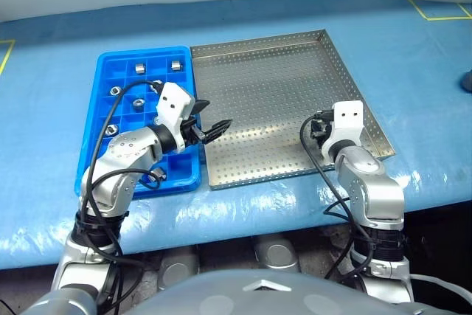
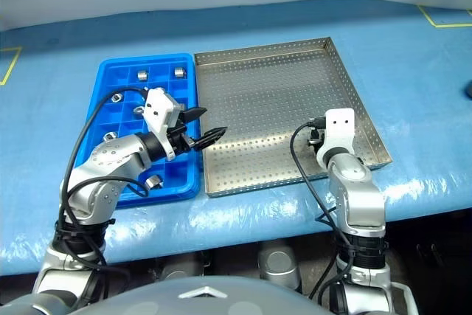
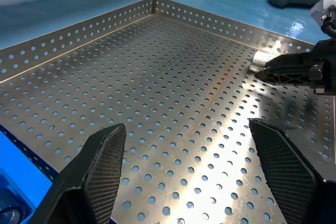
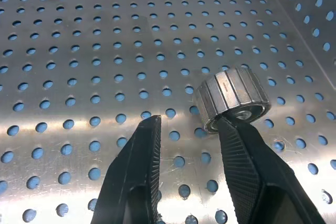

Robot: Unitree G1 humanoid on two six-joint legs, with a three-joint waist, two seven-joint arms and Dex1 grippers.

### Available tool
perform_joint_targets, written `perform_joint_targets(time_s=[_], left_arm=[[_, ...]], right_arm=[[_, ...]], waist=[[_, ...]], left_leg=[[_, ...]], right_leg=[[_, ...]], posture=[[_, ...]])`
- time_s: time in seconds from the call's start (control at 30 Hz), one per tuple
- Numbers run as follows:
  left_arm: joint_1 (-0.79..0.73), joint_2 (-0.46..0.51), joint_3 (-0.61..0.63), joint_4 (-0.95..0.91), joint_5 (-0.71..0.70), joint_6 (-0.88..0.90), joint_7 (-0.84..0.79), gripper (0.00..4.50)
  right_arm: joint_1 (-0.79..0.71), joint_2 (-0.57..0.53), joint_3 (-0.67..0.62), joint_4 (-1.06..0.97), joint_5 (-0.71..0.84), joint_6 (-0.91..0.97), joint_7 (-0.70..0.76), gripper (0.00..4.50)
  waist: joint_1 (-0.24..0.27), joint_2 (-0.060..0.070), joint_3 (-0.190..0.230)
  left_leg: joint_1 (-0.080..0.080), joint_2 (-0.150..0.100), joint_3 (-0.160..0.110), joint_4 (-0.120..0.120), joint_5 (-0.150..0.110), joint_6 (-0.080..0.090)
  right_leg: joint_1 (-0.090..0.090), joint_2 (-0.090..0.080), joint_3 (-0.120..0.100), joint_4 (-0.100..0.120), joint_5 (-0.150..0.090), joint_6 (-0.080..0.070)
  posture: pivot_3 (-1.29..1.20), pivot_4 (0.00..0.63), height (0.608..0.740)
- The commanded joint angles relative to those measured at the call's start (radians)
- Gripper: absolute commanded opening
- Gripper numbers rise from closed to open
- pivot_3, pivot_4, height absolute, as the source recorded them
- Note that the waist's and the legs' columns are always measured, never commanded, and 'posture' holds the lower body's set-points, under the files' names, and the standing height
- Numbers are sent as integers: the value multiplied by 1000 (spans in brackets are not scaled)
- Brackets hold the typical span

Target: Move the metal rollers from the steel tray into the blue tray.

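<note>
Nine metal rollers (image 2: 143,74) counted: eight spread among the square compartments of the one blue tray (image 1: 125,55), apart from each other, and a single one lying on the perforated floor of the one steel tray (image 1: 265,79), near its right rim. Two trays side by side, edges touching, blue on the left. Left gripper (image 2: 214,121) released, fingers spread wide, empty, over the seam between the trays. Right gripper (image 4: 190,121) unclenched and low over the steel floor, with nothing between its fingers, the lone roller resting against one fingertip (image 4: 227,125). Underneath, a table (image 1: 59,49) under a glossy blue cover, with yellow tape lines (image 1: 435,12) towards the far corners.
</note>
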Motion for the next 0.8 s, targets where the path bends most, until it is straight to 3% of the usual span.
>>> perform_joint_targets(time_s=[0.03, 0.07, 0.53, 0.63, 0.8], left_arm=[[-2, 5, 17, -49, -14, -10, 2, 4079], [-3, 4, 15, -48, -13, -11, 2, 4079], [3, -10, -6, -52, -13, -12, 3, 4079], [11, -8, -11, -60, -10, -13, 4, 4079], [10, -9, -10, -59, -10, -10, 7, 4079]], right_arm=[[-49, -2, -23, 10, -55, -58, -78, 2626], [-60, -1, -26, 32, -64, -80, -92, 2904], [-181, 32, -157, 477, -14, -411, -164, 2904], [-193, 47, -156, 470, -15, -401, -202, 2312], [-208, 56, -157, 452, -7, -439, -211, 691]], waist=[[0, 0, 0], [-1, 0, 0], [-4, 1, 0], [-7, 1, 0], [-6, 1, 0]], left_leg=[[0, 0, 0, 0, 0, 0], [0, 0, 0, 0, 0, 0], [2, 0, 1, -1, 0, 0], [2, 0, 2, -1, 0, 0], [3, 0, 3, -1, 0, 0]], right_leg=[[0, 0, 0, 0, 0, 0], [0, 0, 0, 0, 0, 0], [1, 0, 1, 0, 2, -3], [1, 0, 2, 0, 2, -4], [1, 0, 2, 1, 2, -3]], posture=[[-154, 150, 740], [-154, 150, 740], [-162, 150, 740], [-155, 150, 740], [-156, 150, 740]])
